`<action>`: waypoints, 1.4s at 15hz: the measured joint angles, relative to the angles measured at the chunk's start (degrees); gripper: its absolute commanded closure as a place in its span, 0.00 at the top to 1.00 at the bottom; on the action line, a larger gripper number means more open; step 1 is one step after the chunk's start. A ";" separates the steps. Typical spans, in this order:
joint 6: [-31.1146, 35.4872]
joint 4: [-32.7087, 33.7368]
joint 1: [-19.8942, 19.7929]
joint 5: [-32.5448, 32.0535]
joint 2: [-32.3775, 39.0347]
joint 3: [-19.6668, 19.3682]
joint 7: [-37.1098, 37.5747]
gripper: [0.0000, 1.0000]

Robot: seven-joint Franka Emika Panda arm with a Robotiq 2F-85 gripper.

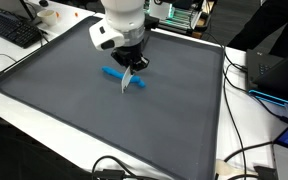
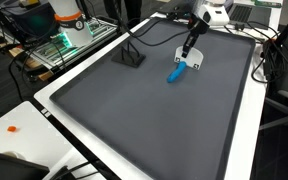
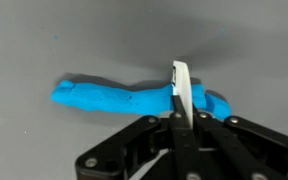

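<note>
My gripper (image 3: 181, 112) is shut on a thin white blade-like tool (image 3: 182, 90), which stands out past the fingertips. In the wrist view the tool's tip crosses a long blue clay-like piece (image 3: 114, 97) near its right end; I cannot tell if it touches. In both exterior views the gripper (image 1: 132, 64) (image 2: 190, 43) hangs over the dark grey mat (image 1: 74, 90) (image 2: 154, 120) with the white tool (image 1: 127, 82) slanting down onto the blue piece (image 1: 117, 74) (image 2: 175, 72).
The mat has a raised rim with white table around it. A keyboard (image 1: 9, 30) lies at one corner. A small black stand (image 2: 131, 57) sits on the mat. Cables (image 1: 254, 155) and electronics (image 2: 74, 30) lie beyond the edges. An orange bit (image 2: 13, 128) rests on the white table.
</note>
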 measured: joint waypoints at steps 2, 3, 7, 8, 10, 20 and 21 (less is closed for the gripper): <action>0.15 -0.20 -0.11 0.26 -0.11 0.02 -0.11 0.01; 0.15 -0.29 -0.16 0.39 -0.17 0.02 -0.13 0.01; 0.16 -1.11 -0.65 1.32 -0.63 0.31 -0.63 0.01; 0.16 -1.48 -0.85 1.73 -0.85 0.44 -1.00 0.01; 0.15 -2.30 -1.17 2.38 -1.36 0.63 -1.94 0.01; -1.40 -3.53 -1.40 3.08 -2.38 0.90 -3.78 0.01; -1.83 -3.54 -1.40 3.08 -2.45 0.91 -3.79 0.01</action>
